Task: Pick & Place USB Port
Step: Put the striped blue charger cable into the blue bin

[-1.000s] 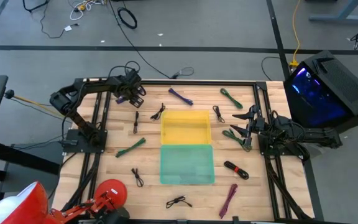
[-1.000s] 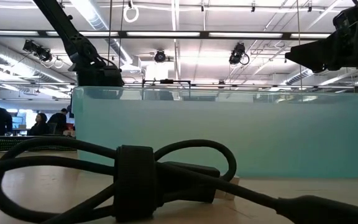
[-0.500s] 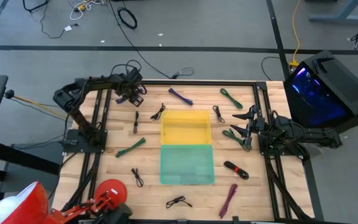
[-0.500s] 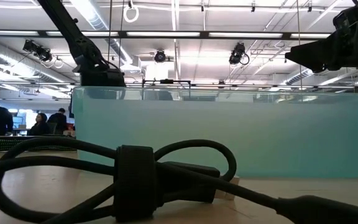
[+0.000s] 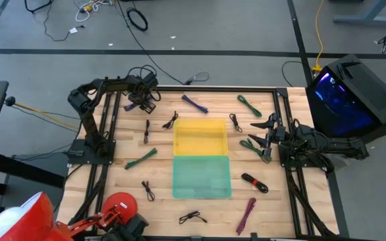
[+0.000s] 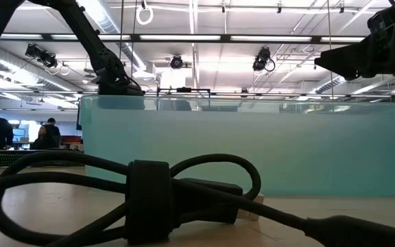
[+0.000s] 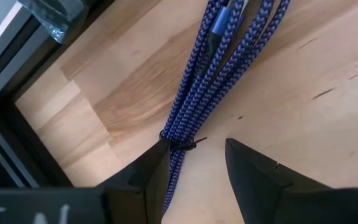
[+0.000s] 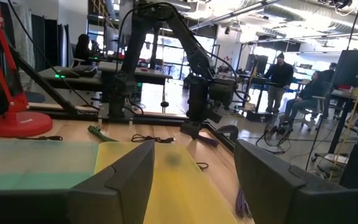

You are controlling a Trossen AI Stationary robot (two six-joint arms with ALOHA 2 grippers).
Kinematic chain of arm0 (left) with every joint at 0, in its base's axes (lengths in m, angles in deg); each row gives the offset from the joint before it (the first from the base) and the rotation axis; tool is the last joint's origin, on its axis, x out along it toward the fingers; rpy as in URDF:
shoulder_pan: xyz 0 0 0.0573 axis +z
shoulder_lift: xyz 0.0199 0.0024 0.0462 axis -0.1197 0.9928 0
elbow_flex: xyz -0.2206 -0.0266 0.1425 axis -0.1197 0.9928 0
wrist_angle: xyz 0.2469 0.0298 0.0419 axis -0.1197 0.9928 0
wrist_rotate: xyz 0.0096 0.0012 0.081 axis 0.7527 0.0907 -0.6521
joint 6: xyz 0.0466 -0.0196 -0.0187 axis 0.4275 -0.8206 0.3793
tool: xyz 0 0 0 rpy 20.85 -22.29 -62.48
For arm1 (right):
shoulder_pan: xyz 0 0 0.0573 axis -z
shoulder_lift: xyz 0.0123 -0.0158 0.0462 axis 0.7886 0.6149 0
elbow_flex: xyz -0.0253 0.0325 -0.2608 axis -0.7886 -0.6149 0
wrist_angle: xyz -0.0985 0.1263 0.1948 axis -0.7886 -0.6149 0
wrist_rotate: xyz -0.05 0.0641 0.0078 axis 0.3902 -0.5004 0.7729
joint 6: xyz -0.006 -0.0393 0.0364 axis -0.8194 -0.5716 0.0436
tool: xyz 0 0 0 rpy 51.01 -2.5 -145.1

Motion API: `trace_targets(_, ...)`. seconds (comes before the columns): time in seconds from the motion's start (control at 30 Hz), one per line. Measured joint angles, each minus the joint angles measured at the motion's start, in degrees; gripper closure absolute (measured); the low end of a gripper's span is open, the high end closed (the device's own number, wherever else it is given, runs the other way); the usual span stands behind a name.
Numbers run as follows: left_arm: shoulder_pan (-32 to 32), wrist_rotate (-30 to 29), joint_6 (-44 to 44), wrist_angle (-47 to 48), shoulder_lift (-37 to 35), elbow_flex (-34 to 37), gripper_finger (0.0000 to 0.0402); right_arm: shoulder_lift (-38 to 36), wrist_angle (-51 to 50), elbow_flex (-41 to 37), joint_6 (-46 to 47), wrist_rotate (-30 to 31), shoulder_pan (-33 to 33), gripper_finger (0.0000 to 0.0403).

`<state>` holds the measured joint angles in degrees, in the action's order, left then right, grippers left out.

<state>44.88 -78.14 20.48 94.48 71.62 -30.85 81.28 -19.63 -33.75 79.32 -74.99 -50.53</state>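
In the left wrist view a blue braided cable bundle [image 7: 197, 93], bound by a thin tie [image 7: 180, 145], lies on the wooden table. My left gripper [image 7: 194, 149] is open just above it at the table's far left [image 5: 143, 100]. The bundle runs between the fingers, close beside one fingertip [image 7: 157, 163]; I cannot tell whether they touch. In the high view the gripper partly hides this bundle. My right gripper [image 5: 268, 137] waits open at the table's right side, above a green cable [image 5: 254, 146]. Its wrist view looks level across the table [image 8: 191, 174].
A yellow bin [image 5: 200, 136] and a teal bin [image 5: 201, 176] sit mid-table. Several bundled cables lie around them: purple [image 5: 194, 104], green [image 5: 141, 158], red-black [image 5: 253, 182], black [image 5: 191, 217]. A black cable [image 6: 149, 199] lies before the teal bin [image 6: 252, 147]. People stand beyond the table.
My left arm has swung at its elbow, and its gripper has shifted slightly toward the table's right and a little lower over the far-left corner. My right arm has kept still.
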Motion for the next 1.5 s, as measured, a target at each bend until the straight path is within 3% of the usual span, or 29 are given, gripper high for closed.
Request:
trace_targets(0.2,0.02,-2.13,0.48,-0.94,0.07,0.39,0.0276,0.0,0.0,0.01,-0.01,0.0,0.0,0.0179)
trace_targets(0.33,0.03,-2.79,1.31,-0.83,0.74,0.32,0.0346,0.0,0.0,0.02,-0.02,0.0,0.0,0.0179)
trace_targets(0.43,0.08,1.87,1.49,-0.6,1.24,0.27,0.039,0.0,0.0,0.0,0.0,-0.02,0.0,0.0179)
trace_targets(0.5,0.08,5.38,1.36,-0.81,1.48,0.61,0.0395,0.0,0.01,0.0,0.0,0.0,0.0,0.0179)
trace_targets(0.7,-2.4,3.0,0.79,1.44,1.06,1.25,0.0399,0.0,0.01,0.0,0.0,-0.01,0.02,0.0179)
trace_targets(0.87,-4.77,6.2,0.2,3.16,-2.6,1.53,0.04,0.0,0.01,0.0,0.0,-0.02,0.02,0.0179)
trace_targets(1.1,-6.2,5.94,-0.19,2.48,-6.58,1.22,0.0401,0.0,0.01,0.0,-0.01,-0.01,0.0,0.0179)
trace_targets(1.5,-10.6,6.69,-0.94,4.91,-7.19,-0.25,0.0401,0.0,0.01,0.0,-0.01,-0.01,0.01,0.0179)
